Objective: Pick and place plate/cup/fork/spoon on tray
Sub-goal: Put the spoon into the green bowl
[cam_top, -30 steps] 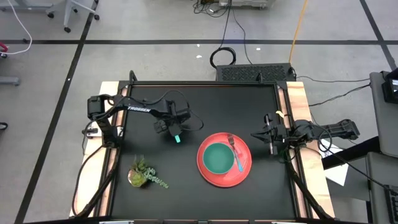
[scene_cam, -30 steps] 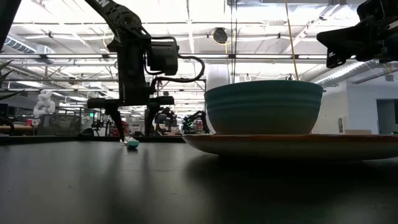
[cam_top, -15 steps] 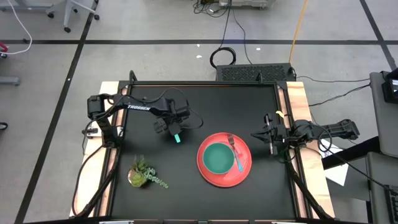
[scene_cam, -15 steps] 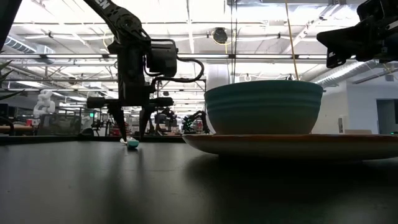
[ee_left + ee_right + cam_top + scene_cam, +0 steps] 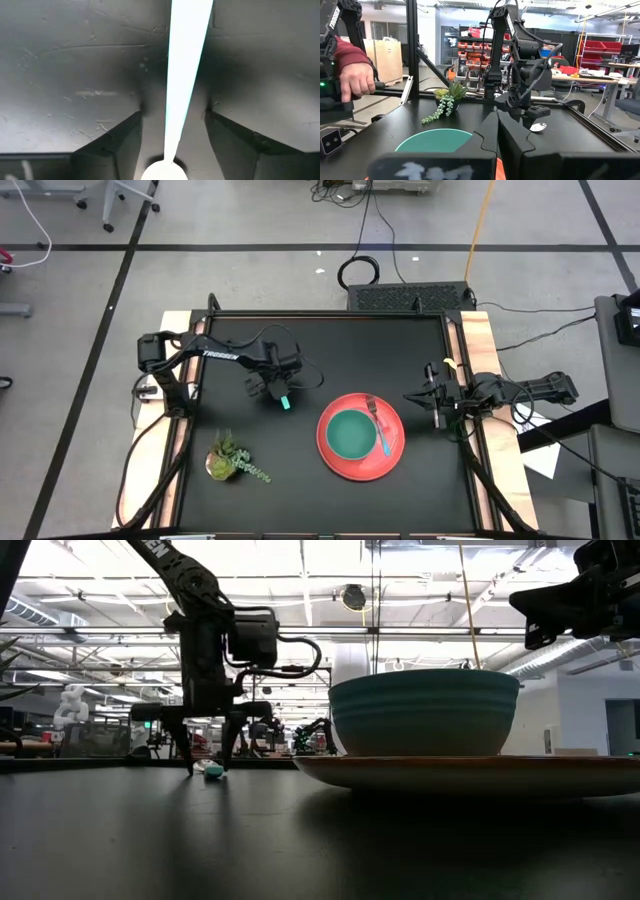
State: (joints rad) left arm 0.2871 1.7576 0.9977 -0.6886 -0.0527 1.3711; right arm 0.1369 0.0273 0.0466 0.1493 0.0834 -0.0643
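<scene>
The teal-handled spoon (image 5: 285, 402) lies flat on the black table, left of the coral-red tray (image 5: 396, 460). My left gripper (image 5: 276, 390) points straight down over it, open. Its fingers (image 5: 117, 147) stand on either side of the spoon's handle (image 5: 182, 75) with a gap on each side, fingertips close to the table (image 5: 207, 755). The green cup (image 5: 348, 435) stands on the tray, and the fork (image 5: 379, 426) lies on the tray beside it. My right gripper (image 5: 437, 402) waits shut at the table's right edge.
A small potted plant (image 5: 228, 461) lies near the table's front left. A person's hand (image 5: 355, 80) rests beyond the table's front side. Bare black table (image 5: 330, 350) lies behind the tray and between spoon and tray.
My left gripper has sunk a little over the spoon, so that its fingertips now stand lower beside the handle. The spoon has stayed where it lay.
</scene>
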